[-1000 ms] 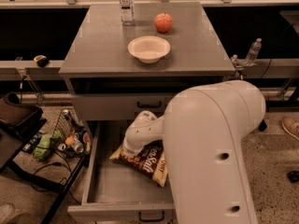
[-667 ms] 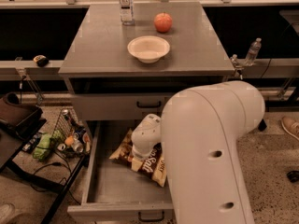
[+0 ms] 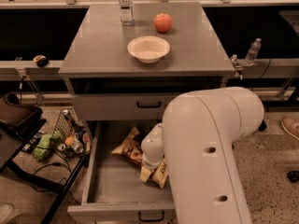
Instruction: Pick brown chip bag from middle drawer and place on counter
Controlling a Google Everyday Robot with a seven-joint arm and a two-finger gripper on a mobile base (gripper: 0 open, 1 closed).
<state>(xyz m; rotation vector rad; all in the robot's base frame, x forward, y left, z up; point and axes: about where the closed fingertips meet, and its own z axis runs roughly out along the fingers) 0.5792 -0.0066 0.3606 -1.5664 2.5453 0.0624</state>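
The brown chip bag point(image 3: 127, 148) lies on the floor of the open middle drawer point(image 3: 110, 183), its cream end toward the left. My gripper point(image 3: 148, 164) is down inside the drawer, right on top of the bag, and its white wrist hides the bag's middle. Another part of the bag, with dark lettering point(image 3: 161, 172), shows below the wrist. My large white arm point(image 3: 210, 153) covers the drawer's right side. The counter point(image 3: 103, 41) is the grey top of the cabinet above.
On the counter stand a white bowl point(image 3: 148, 48), an apple point(image 3: 163, 22) and a water bottle point(image 3: 125, 3). A shallower closed drawer front point(image 3: 117, 107) sits above the open drawer. A wire basket of cans point(image 3: 71, 135) stands on the floor at the left.
My gripper has moved a little toward the drawer's front and lower onto the bag. The bag has barely shifted.
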